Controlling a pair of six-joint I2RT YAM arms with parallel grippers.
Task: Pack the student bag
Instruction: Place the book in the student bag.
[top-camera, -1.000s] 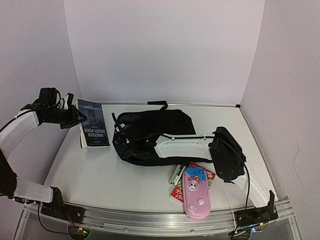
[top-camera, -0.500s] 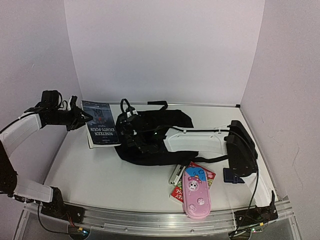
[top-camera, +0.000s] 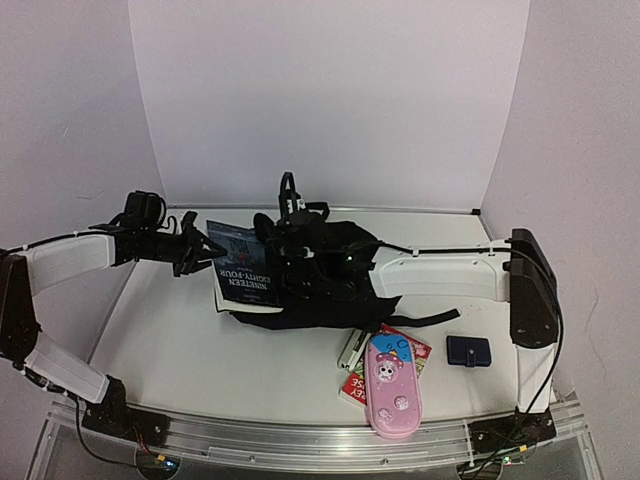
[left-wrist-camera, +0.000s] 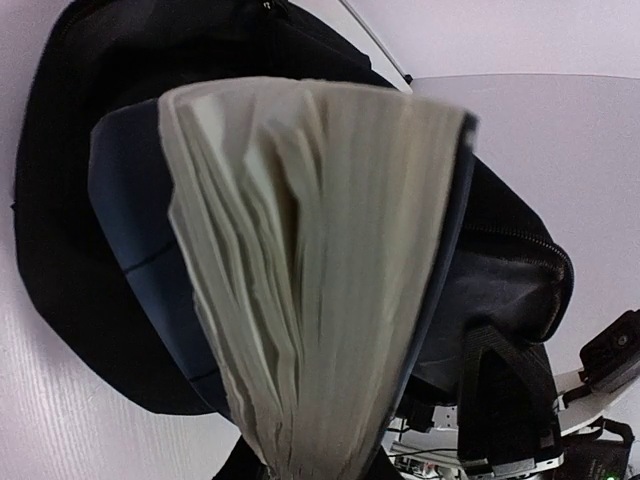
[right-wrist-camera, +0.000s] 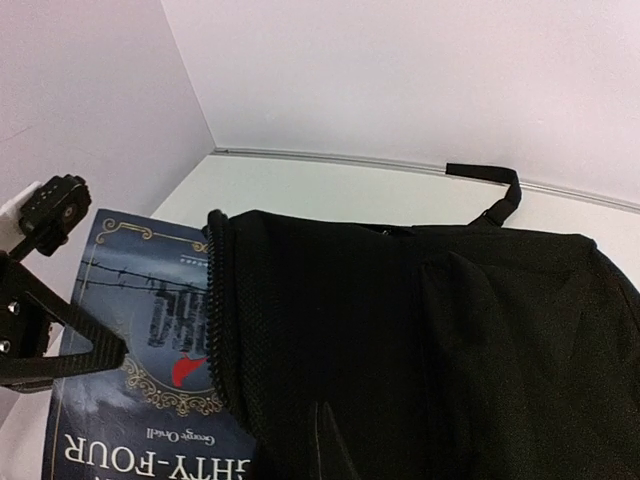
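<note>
Near edge of worktop (top-camera: 180, 350): pink pencil case (top-camera: 389, 388), glossy, rounded oblong. To its right: dark-blue pouch (top-camera: 468, 350), small, rectangular. Mid-worktop: student bag (top-camera: 345, 275), soft black fabric, zip-edged mouth facing left. At that mouth: paperback book (top-camera: 243, 272), pages fanned, clamped in left pincer (top-camera: 203, 250). Right pincer (top-camera: 288, 228) against bag's top; grip cannot be told.

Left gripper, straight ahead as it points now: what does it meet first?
Likely the student bag: the left gripper, shut on the book, points at its open mouth, and the book's far edge overlaps it. Depth unclear.
</note>
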